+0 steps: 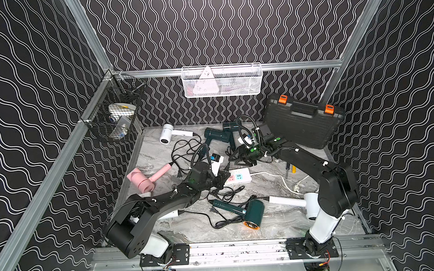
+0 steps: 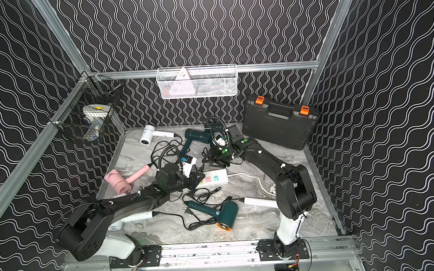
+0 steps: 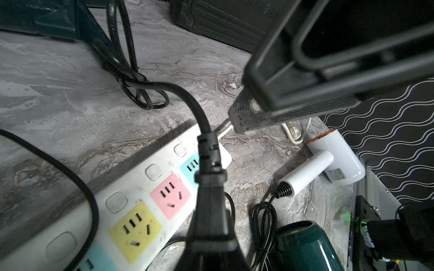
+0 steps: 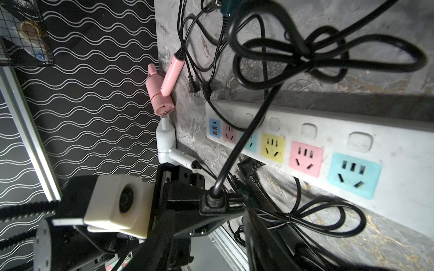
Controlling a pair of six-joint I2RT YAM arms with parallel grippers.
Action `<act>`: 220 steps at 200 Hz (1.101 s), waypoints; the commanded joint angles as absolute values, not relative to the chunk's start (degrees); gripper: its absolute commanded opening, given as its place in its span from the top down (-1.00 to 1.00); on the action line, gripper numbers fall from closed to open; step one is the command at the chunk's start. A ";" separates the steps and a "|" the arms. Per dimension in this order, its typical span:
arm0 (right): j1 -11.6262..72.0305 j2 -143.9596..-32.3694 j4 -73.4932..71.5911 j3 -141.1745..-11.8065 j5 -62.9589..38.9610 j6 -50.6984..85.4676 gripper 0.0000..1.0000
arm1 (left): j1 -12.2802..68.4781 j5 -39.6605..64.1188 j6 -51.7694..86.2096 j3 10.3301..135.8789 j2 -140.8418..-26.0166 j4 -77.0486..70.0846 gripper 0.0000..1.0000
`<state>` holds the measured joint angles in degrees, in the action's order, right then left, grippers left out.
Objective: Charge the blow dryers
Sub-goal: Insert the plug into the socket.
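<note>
My left gripper (image 3: 211,253) is shut on a black plug (image 3: 211,206), held just above the white power strip (image 3: 131,187) near its pink and blue sockets. Its cord runs back toward the dark green blow dryers (image 1: 217,136) at the rear. In the right wrist view my right gripper (image 4: 211,239) stands open, fingers apart with nothing between them, close behind the same plug (image 4: 215,200). Other blow dryers lie around: pink (image 1: 143,180) at the left, white (image 1: 168,134) at the back, dark green (image 1: 250,213) in front, white (image 1: 303,203) at the right.
A black toolcase (image 1: 304,124) with orange latches leans at the back right. A white wire basket (image 1: 222,81) hangs on the back rail, a black one (image 1: 115,113) on the left rail. Loose black cords (image 1: 183,148) tangle across the marble tabletop (image 1: 279,227).
</note>
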<state>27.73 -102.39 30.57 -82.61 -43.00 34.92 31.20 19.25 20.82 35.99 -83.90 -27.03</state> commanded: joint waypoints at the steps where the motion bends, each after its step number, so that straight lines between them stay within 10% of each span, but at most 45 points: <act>1: 27.69 -103.78 34.73 -84.17 -46.41 32.76 0.03 | 31.53 19.69 18.55 35.95 -83.63 -29.97 1.00; 164: 28.07 -108.90 35.24 -86.34 -48.60 31.56 0.40 | 32.52 20.48 18.28 36.54 -84.73 -30.59 1.00; 198: 28.21 -108.55 33.74 -85.49 -47.95 31.55 0.88 | 32.53 20.15 18.62 36.56 -84.77 -30.67 1.00; 220: 27.95 -107.62 32.53 -84.60 -45.35 31.26 1.00 | 32.52 19.01 19.05 36.29 -84.38 -30.59 0.50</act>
<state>27.94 -108.60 34.33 -85.32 -47.66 32.16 32.49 19.38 19.57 36.10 -84.75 -27.33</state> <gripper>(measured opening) 0.053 0.112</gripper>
